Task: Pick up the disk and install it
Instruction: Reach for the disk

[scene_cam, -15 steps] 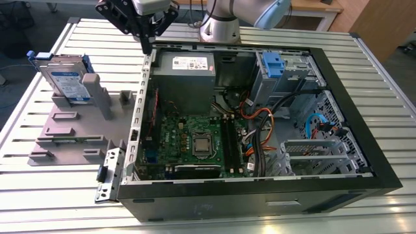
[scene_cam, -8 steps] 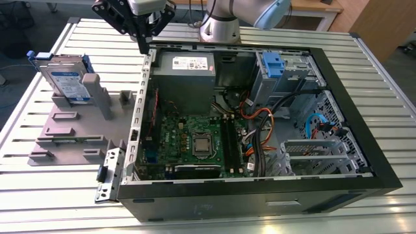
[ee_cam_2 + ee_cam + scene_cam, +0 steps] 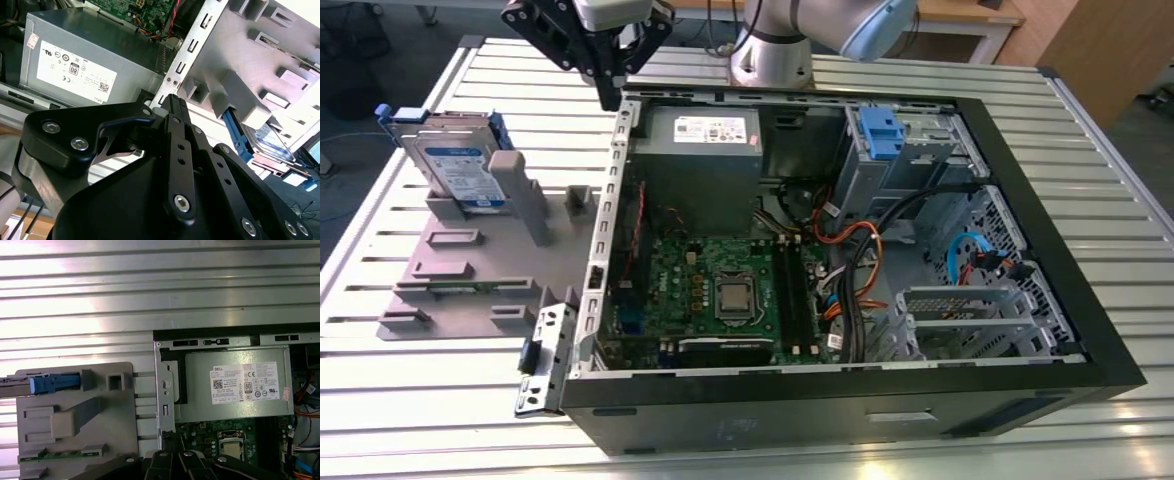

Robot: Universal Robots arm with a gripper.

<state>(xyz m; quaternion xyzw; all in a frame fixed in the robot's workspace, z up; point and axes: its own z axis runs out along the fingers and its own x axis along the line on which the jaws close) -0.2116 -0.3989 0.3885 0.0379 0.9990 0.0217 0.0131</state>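
The disk (image 3: 460, 170) stands on edge in a slot of the grey holder plate (image 3: 467, 290), at the exterior view's left, its blue-and-white label facing the camera and blue rails round it. Both wrist views catch it too: as a blue-railed block (image 3: 260, 142) behind a grey post, and edge-on (image 3: 50, 384) on the plate. My gripper (image 3: 610, 98) hangs above the case's back left corner, to the right of the disk and well apart from it. Its black fingers (image 3: 172, 102) are shut together, holding nothing.
An open computer case (image 3: 1067, 300) lies on the slatted metal table (image 3: 1147, 230), with the grey power-supply box (image 3: 700, 135), the green motherboard (image 3: 720, 290) and a drive cage with a blue clip (image 3: 881, 130) inside. The arm's base (image 3: 774, 50) stands behind the case.
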